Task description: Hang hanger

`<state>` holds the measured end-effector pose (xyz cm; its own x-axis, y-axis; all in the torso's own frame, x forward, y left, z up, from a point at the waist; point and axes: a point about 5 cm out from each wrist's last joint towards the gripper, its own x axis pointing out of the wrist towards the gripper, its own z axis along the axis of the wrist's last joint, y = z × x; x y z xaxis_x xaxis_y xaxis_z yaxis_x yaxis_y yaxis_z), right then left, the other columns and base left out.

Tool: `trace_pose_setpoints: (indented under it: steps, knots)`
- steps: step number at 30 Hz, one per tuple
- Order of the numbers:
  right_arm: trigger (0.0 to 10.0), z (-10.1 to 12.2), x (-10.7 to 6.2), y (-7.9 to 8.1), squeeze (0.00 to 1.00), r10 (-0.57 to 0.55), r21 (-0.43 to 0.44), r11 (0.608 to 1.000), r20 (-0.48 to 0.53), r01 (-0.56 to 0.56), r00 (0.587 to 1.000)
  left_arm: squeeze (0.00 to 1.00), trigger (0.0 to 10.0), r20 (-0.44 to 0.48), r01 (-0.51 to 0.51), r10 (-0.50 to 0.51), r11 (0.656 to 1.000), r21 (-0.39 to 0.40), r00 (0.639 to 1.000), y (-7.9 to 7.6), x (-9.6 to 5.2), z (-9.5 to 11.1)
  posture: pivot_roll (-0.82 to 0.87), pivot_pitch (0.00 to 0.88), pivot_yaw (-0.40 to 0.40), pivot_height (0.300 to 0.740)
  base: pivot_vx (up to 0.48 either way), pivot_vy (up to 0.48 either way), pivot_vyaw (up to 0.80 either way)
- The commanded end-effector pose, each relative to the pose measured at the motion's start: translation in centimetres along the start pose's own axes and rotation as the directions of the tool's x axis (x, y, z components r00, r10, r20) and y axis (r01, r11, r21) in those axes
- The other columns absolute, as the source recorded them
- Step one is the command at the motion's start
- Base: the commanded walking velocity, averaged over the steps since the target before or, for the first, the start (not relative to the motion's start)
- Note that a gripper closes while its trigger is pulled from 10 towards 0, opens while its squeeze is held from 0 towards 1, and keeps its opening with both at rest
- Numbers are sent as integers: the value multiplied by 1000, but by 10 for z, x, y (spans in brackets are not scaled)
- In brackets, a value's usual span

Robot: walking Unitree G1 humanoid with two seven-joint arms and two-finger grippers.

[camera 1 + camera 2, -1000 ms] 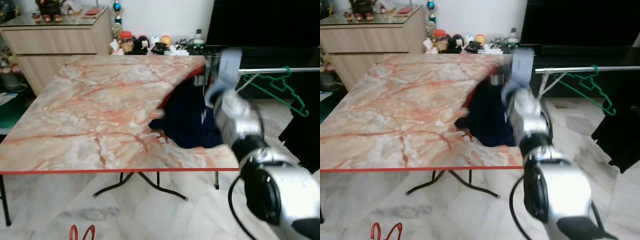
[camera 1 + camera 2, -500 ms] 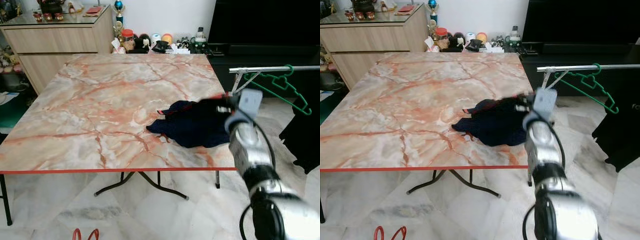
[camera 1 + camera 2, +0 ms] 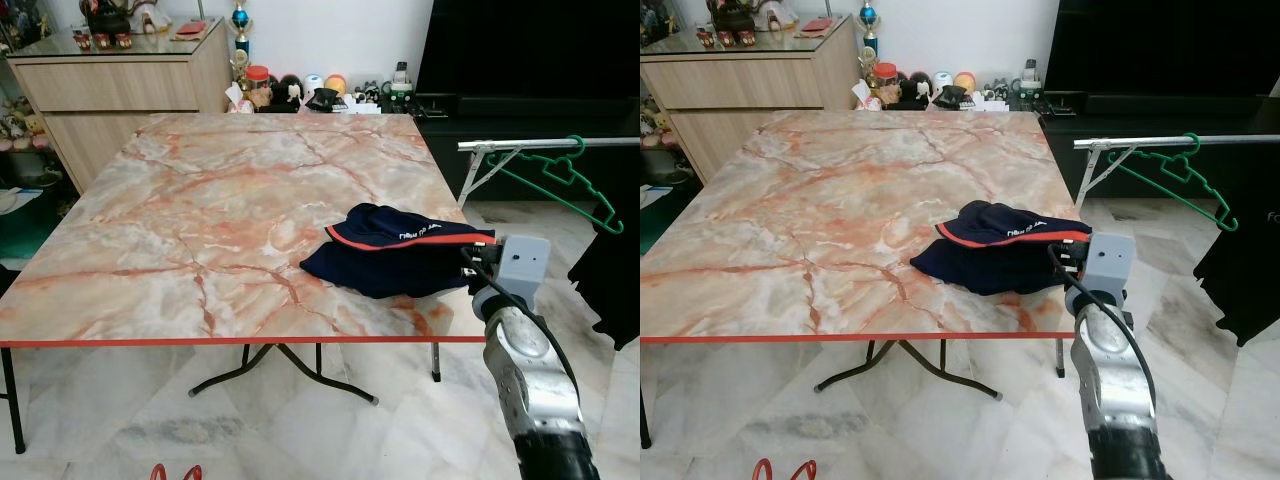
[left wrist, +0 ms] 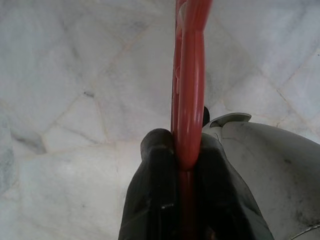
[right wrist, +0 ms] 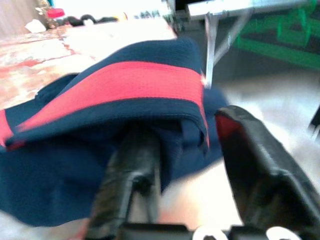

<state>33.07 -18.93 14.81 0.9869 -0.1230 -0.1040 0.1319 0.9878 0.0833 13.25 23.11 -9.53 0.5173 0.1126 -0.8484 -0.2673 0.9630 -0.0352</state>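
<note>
Left gripper (image 4: 182, 165) pinches a red hanger (image 4: 189, 90) over the floor. Right gripper (image 5: 192, 165), fingers spread, sits at the navy shirt (image 3: 395, 262), right of centre on the bench (image 3: 200, 220).

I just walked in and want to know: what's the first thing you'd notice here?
A big marble-patterned table takes up the middle of the room, with a navy garment with red trim lying at its right edge. The right gripper is open at the garment's edge. Down low, the left gripper is shut on a red hanger, and a green hanger hangs on the rail to the right.
</note>
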Motion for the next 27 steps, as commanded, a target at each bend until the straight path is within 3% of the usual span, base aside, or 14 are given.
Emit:
trace_pose_setpoints:
  steps: [1, 2, 3, 5, 6, 7, 9, 11, 14, 16, 20, 21, 23, 27]
  knots:
    - [10000, 8, 1, 1, 1000, 3, 98, 995, -13, -2, 1000, 0, 10000, -23, -5, 5, 1000, 8, 1000, 3, -2, -6, 25, 3, -5, 740, 0, 0, 0]
    - [10000, 13, 5, 1, 1000, 4, 113, 994, 3, -4, 1000, 0, 10000, -23, -5, 5, 1000, 7, 1000, 3, -1, -6, 30, 0, 0, 740, 0, 0, 0]
    - [10000, 28, 17, 0, 1000, 19, 79, 997, 58, -24, 998, 0, 10000, -21, -3, 3, 1000, 8, 1000, 2, -1, -5, 26, 0, 1, 740, 0, 0, 0]
    - [10000, 39, 27, -1, 1000, 33, 46, 998, 84, -37, 996, 0, 10000, -21, 0, 0, 1000, 10, 1000, 2, -1, -5, 23, 0, 2, 740, 0, 0, 0]
    - [10000, 54, 38, -2, 1000, 24, 61, 998, 113, -31, 993, 0, 10000, -22, 4, -4, 1000, 18, 1000, 1, -1, -5, 31, 0, -1, 740, 0, 0, 0]
    - [10000, 54, 38, -2, 1000, 24, 61, 998, 113, -31, 993, 0, 10000, -22, 4, -4, 1000, 18, 1000, 1, -1, -5, 31, 0, -1, 740, 0, 0, 0]
    - [10000, 95, 59, 0, 1000, -9, 84, 996, 219, -10, 976, 0, 10000, -11, -2, 2, 1000, 8, 1000, 1, 0, -2, 29, 0, 4, 740, 0, 0, 0]
    - [10000, 102, 61, -4, 1000, -63, 107, 993, 221, 40, 973, 0, 10000, -10, 1, -1, 1000, 14, 1000, 0, 0, -1, 26, 0, 4, 740, 0, 0, 0]
    - [10000, 88, 62, -4, 1000, -93, 97, 992, 113, 82, 989, 0, 10000, -10, 2, -2, 1000, 16, 1000, 0, 0, -1, 37, 4, -5, 740, 0, 0, 0]
    - [10000, 31, 49, 12, 1000, 8, 45, 999, -80, -5, 997, 0, 10000, -15, 7, -7, 1000, 2, 1000, -2, 0, -2, 39, 19, -7, 740, 0, 0, 0]
    - [10000, -22, 33, 5, 1000, 3, 34, 999, -219, 5, 976, 0, 10000, -32, 20, -20, 1000, 14, 999, -3, -1, -8, 30, 27, -2, 740, 0, 0, 0]
    - [10000, -22, 33, 5, 1000, 3, 34, 999, -219, 5, 976, 0, 10000, -32, 20, -20, 1000, 14, 999, -3, -1, -8, 30, 27, -2, 740, 0, 0, 0]
    - [10000, -45, 18, -8, 1000, -27, 59, 997, -253, 44, 967, 0, 10000, -45, 31, -30, 999, 34, 999, -4, -1, -11, 4, 40, 5, 740, 0, 0, 0]
    - [10000, -30, 12, -10, 1000, -35, 57, 997, -179, 46, 983, 0, 10000, -39, 27, -25, 999, 36, 999, -3, -1, -9, 6, 45, 1, 740, 0, 0, 0]
